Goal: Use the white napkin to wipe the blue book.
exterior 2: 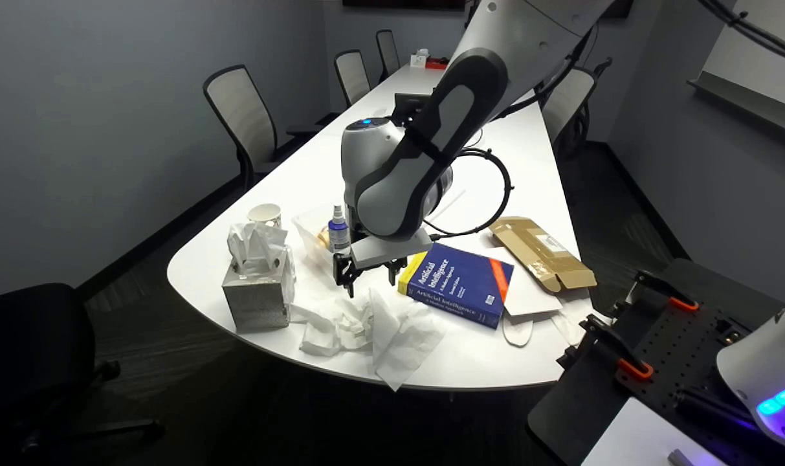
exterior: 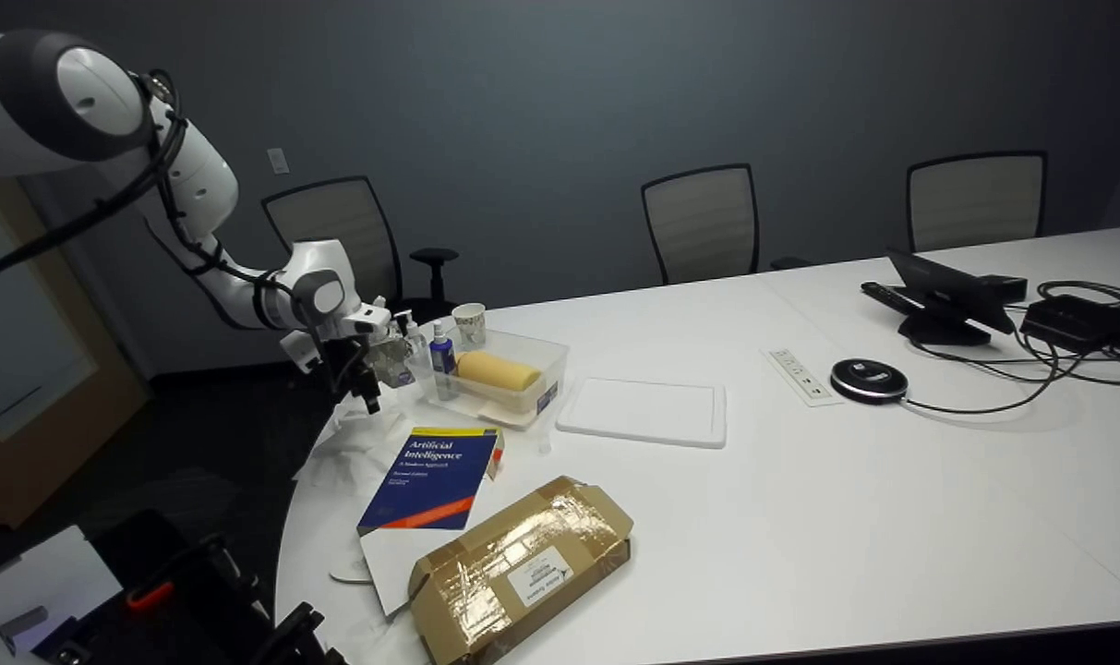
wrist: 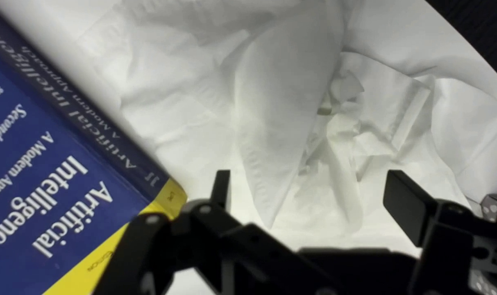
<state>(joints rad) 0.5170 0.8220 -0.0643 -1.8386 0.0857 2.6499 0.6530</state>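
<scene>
The white napkin is a rumpled white sheet on the table, with raised folds. It shows in both exterior views point(exterior: 338, 466) point(exterior 2: 402, 343) and across the middle of the wrist view point(wrist: 281, 98). The blue book, titled Artificial Intelligence, has a yellow end and an orange-red strip. It lies flat beside the napkin in both exterior views point(exterior: 439, 476) point(exterior 2: 460, 285) and at the left of the wrist view point(wrist: 47, 164). My gripper point(wrist: 307, 184) is open and empty, with the napkin below and beyond its fingers. In an exterior view the gripper point(exterior 2: 371, 286) is above the table, near the book's yellow end.
A silver tissue box point(exterior 2: 257, 301) stands beside the napkin. A clear bin point(exterior: 552, 379) holds a yellow roll point(exterior: 497, 369) and a blue spray bottle point(exterior: 441, 351). A cup point(exterior: 470, 323) stands behind. A cardboard box point(exterior: 486, 591) and a flat white rectangle point(exterior: 643, 411) lie near the book.
</scene>
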